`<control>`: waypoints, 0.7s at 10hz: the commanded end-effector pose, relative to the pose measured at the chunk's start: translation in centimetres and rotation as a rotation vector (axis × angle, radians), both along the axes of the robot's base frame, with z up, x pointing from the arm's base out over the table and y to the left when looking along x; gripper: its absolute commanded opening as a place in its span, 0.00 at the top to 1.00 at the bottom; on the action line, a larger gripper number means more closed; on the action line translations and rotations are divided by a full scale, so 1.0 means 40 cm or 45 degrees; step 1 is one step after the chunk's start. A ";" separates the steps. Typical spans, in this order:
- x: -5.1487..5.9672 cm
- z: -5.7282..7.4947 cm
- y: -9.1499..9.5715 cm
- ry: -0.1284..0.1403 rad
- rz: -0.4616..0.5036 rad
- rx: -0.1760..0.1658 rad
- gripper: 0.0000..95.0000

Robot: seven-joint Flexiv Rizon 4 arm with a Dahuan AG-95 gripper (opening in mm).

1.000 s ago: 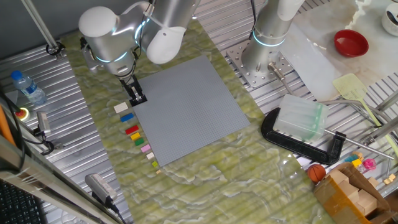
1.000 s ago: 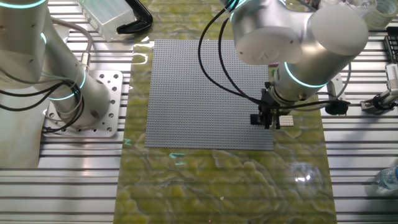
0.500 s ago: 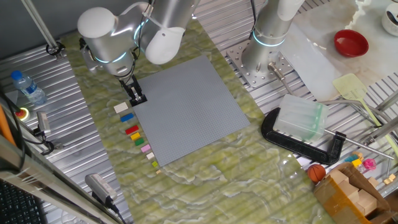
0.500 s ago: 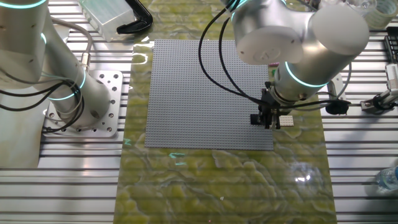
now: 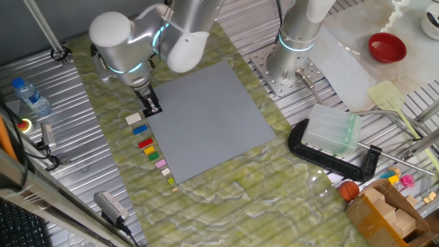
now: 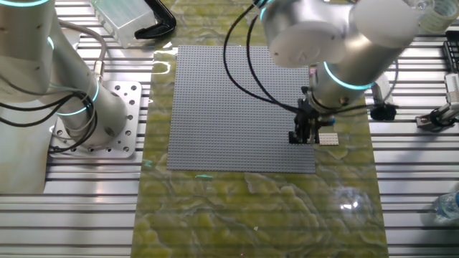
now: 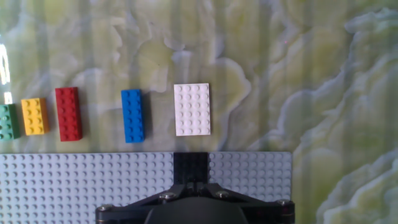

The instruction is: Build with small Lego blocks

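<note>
My gripper (image 5: 151, 104) is shut on the black brick (image 7: 191, 167) and holds it over the edge of the grey baseplate (image 5: 206, 116); I cannot tell if the brick touches the studs. The gripper also shows in the other fixed view (image 6: 303, 135). Beside the plate the other bricks lie in a row on the mat: cream-white (image 7: 191, 109), blue (image 7: 132, 116), red (image 7: 68, 114), yellow (image 7: 34, 116) and green (image 7: 7, 122). The lime-green brick (image 5: 161, 164) and the tan brick (image 5: 167, 173) end the row. The white brick (image 6: 328, 139) lies just beside my fingers.
A second arm's base (image 5: 291, 65) stands behind the baseplate. A black clamp (image 5: 329, 156) holding a clear box (image 5: 331, 132), a red bowl (image 5: 387, 46) and a water bottle (image 5: 31, 96) sit around the mat. A box of toys (image 5: 387, 202) is at the front right.
The arm has shifted slightly, but the gripper with the black brick has stayed at about the same place on the plate's edge. The row of bricks has not moved.
</note>
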State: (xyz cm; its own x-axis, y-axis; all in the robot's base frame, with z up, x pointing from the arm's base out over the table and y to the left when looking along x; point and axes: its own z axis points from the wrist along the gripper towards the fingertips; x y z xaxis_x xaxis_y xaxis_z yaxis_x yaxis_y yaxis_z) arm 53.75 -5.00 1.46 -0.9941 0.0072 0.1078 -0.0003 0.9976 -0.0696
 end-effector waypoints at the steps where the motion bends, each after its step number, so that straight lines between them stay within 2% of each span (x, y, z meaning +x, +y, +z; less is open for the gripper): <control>1: 0.007 0.047 0.014 -0.005 -0.012 0.007 1.00; 7: 0.017 0.039 0.009 -0.034 0.013 0.022 1.00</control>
